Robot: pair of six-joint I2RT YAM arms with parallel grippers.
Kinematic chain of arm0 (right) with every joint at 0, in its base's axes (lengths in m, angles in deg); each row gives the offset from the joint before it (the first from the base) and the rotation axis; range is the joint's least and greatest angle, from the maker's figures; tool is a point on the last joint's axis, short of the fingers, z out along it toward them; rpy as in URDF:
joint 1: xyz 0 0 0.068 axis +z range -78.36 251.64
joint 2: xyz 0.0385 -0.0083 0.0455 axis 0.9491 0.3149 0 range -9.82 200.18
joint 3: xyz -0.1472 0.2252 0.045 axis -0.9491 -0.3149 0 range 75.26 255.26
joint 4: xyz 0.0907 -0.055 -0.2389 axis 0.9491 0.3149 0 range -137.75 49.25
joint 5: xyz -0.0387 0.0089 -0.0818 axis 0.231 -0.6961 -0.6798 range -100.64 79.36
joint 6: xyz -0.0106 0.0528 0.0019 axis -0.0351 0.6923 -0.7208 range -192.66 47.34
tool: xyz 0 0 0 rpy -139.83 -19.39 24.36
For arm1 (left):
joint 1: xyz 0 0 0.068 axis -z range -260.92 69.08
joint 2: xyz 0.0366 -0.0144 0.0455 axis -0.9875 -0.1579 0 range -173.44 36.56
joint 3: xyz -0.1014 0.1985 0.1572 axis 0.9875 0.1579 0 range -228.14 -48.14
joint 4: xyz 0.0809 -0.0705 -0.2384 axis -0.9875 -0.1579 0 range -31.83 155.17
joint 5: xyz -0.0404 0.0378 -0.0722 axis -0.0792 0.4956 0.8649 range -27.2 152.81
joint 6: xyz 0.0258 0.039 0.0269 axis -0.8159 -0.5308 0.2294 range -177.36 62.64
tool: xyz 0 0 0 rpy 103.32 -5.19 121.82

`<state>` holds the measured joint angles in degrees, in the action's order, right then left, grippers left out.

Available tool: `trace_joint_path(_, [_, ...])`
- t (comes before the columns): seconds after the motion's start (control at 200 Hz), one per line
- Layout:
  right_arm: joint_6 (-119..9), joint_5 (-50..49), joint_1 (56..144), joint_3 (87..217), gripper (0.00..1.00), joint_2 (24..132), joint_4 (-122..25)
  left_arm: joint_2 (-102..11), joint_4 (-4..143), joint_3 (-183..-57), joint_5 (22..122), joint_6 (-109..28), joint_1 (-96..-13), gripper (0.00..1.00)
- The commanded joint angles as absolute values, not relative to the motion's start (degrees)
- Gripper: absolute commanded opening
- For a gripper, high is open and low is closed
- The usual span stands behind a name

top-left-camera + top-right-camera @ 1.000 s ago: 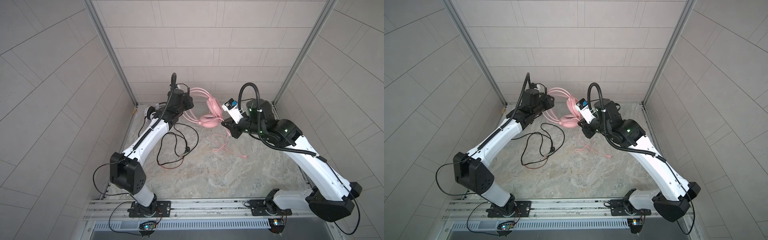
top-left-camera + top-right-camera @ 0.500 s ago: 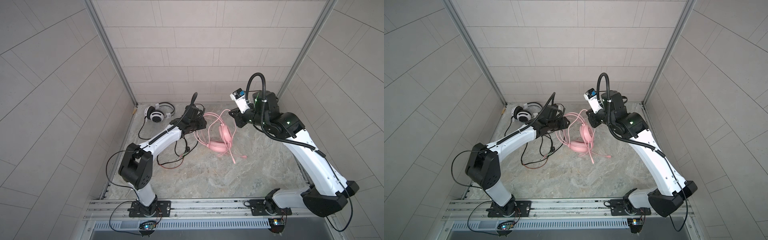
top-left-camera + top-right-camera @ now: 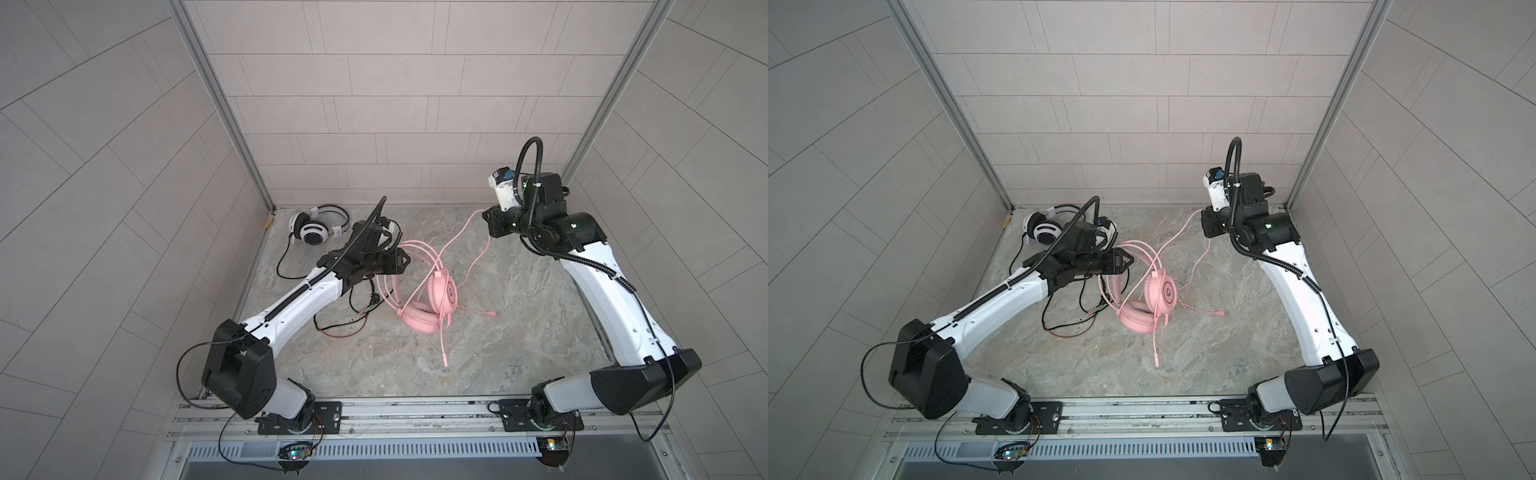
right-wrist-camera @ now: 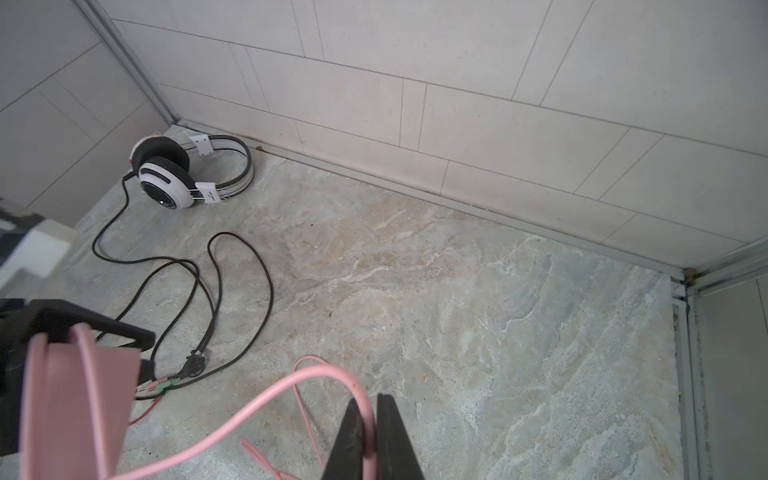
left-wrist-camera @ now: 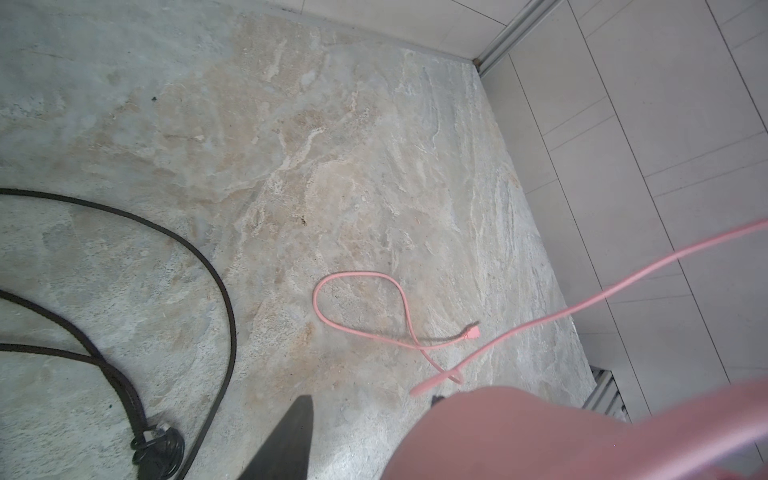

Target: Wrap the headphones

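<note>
Left claw (image 3: 401,262) is clamping the pink headset (image 3: 442,291) by its headband, cups hanging just below it, lower cup apparently resting on the bench (image 3: 519,332). Right claw (image 4: 369,401) is pinching the pink cable (image 4: 257,401), well apart from the headset. The cable is running from the right claw down and across toward the left claw, and that span is the axis. Left claw is nearer, so the right is likely carrying the next turn around the band. White-and-black headset (image 3: 311,232) is sitting behind the left claw.
</note>
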<state>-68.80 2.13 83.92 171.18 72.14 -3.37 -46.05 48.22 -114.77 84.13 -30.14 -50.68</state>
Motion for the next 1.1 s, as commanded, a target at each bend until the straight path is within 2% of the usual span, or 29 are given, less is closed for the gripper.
trace_joint_path(0.0, [-67.2,1.7,81.0,169.8,0.1,72.9,-4.8,-42.0,47.5,-113.9,87.7,-31.4,-50.9,0.0])
trace_joint_path(0.165, [-64.9,4.0,77.9,166.4,0.1,74.0,-8.0,-38.0,47.9,-112.2,89.3,-31.8,-51.6,0.0])
trace_joint_path(0.31, [-63.6,5.5,77.4,164.0,0.1,76.3,-10.7,-36.6,47.9,-111.8,94.4,-31.4,-52.5,0.0])
trace_joint_path(0.59, [-60.2,15.3,77.6,158.9,0.1,80.1,-17.9,-36.4,49.7,-110.9,102.8,-29.3,-54.0,0.0])
trace_joint_path(0.771, [-55.3,24.2,80.7,151.1,0.1,80.6,-27.7,-36.4,63.2,-108.9,107.7,-18.2,-57.6,0.0])
trace_joint_path(0.956, [-57.0,25.2,89.9,147.8,0.15,80.9,-33.1,-39.2,75.3,-109.5,109.6,-8.3,-58.6,0.0])
trace_joint_path(1.096, [-50.2,30.2,93.0,145.2,0.18,81.5,-45.4,-41.1,83.7,-110.2,108.6,-2.0,-58.7,0.0])
